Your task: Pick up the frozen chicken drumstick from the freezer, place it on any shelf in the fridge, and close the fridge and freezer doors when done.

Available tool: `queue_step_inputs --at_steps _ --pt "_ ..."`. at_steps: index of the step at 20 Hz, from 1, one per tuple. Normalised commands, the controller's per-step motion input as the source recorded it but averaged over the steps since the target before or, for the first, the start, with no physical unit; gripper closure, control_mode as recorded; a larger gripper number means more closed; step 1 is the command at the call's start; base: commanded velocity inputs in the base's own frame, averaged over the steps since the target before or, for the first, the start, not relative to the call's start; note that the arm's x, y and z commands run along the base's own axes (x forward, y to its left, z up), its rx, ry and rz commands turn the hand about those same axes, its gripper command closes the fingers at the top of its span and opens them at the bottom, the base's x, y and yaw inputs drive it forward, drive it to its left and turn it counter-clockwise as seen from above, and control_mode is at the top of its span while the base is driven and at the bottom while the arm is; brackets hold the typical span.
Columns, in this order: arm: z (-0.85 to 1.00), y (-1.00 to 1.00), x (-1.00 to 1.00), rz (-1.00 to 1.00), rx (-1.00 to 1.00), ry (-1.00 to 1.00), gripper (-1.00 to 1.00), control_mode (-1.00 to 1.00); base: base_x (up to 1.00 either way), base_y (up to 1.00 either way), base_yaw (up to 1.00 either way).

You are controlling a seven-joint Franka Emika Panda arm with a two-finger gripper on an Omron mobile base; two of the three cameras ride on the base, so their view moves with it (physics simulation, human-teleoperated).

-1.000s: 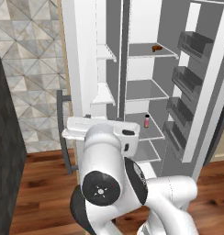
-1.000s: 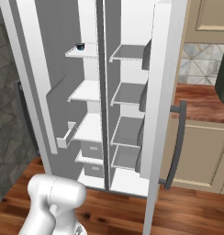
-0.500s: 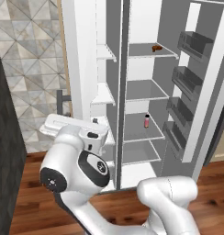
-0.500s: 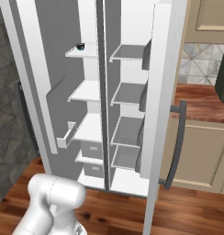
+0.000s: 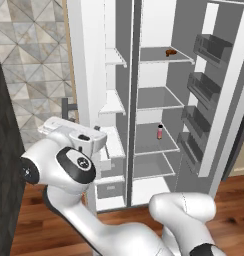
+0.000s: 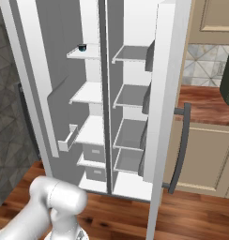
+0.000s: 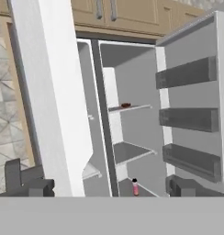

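With the frozen chicken drumstick [image 7: 126,105] sitting on the fridge's [image 7: 132,69] top shelf, the gripper [image 7: 107,184] is hovering outside, jaws wide and empty, so it's likely heading for the freezer door [image 7: 49,92], best pushed flat on its outer face, avoiding the edge.

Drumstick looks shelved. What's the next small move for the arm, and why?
Probably bring the open, empty gripper around to the outer face of the freezer door and start pushing it shut. The drumstick already lies on the fridge's top shelf, that door is nearest the hand, and the fridge door is open too.
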Motion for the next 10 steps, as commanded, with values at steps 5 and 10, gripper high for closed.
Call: queue_step_inputs --at_steps 5,10 --pt "-0.09 0.04 0.04 -0.01 0.0 0.01 -1.0 -1.0 0.0 0.0 0.0" --pt "-0.31 0.17 0.39 -0.12 0.0 0.01 -1.0 -1.0 0.0 0.0 0.0"
